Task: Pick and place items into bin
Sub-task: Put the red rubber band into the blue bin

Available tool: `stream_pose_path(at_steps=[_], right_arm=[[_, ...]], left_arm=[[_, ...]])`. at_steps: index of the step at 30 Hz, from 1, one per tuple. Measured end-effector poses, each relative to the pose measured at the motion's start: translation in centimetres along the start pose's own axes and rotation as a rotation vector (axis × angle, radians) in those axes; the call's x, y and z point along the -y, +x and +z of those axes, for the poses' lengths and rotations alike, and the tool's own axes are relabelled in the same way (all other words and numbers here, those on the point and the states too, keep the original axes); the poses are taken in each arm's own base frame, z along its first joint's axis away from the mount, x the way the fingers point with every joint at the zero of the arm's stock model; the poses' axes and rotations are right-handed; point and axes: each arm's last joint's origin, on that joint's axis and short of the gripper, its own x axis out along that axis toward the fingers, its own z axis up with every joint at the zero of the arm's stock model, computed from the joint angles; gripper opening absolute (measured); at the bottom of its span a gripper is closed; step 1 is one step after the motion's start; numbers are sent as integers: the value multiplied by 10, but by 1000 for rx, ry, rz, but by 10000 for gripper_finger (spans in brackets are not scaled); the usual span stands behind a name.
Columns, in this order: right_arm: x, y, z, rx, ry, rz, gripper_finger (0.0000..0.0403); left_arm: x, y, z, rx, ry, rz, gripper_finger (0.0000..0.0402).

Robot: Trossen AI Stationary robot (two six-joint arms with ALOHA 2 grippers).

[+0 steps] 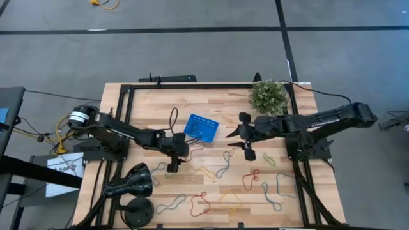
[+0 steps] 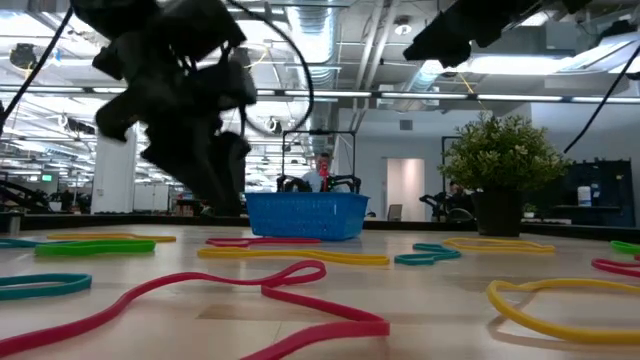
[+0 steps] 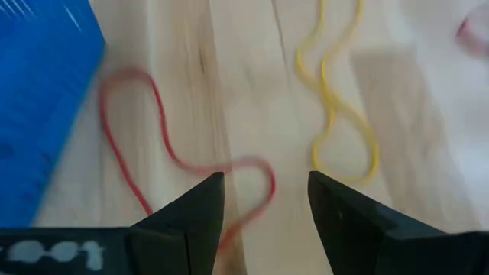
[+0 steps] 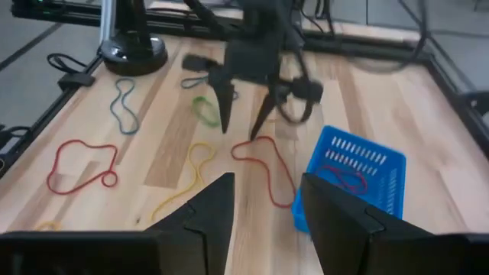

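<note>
The blue bin (image 1: 201, 126) stands on the wooden table near its middle, with a red loop (image 4: 344, 179) lying inside it. My left gripper (image 3: 266, 183) is open and points down, just above another red loop (image 3: 153, 153) that lies flat on the table beside the bin. The right wrist view shows this gripper (image 4: 244, 126) over that loop (image 4: 263, 164). A yellow loop (image 3: 332, 114) lies beyond it. My right gripper (image 4: 267, 183) hangs open above the table on the bin's right side (image 1: 235, 135), with nothing between its fingers.
Several loops in red, yellow, green and blue lie spread over the table's near half (image 1: 252, 179). A potted plant (image 1: 268, 96) stands at the far right. A black lamp-like stand (image 1: 128, 182) sits at the near left. Black frame rails (image 1: 192, 85) border the table.
</note>
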Motion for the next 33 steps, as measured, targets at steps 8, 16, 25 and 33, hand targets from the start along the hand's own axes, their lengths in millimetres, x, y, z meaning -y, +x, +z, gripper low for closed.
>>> stream_pose_path(at_steps=[8, 16, 25, 33], right_arm=[[1, 0, 1, 16, -1, -4, 146], [2, 0, 2, 19, 0, -21, 146], [2, 0, 2, 23, 0, -22, 146], [2, 0, 3, 34, 1, -24, 143]], left_arm=[[0, 18, -6, -58, -10, -14, 164], [0, 17, -6, -62, -9, -6, 146], [-1, 19, -11, -102, -10, 8, 121], [-1, 27, -12, -104, 4, 5, 116]])
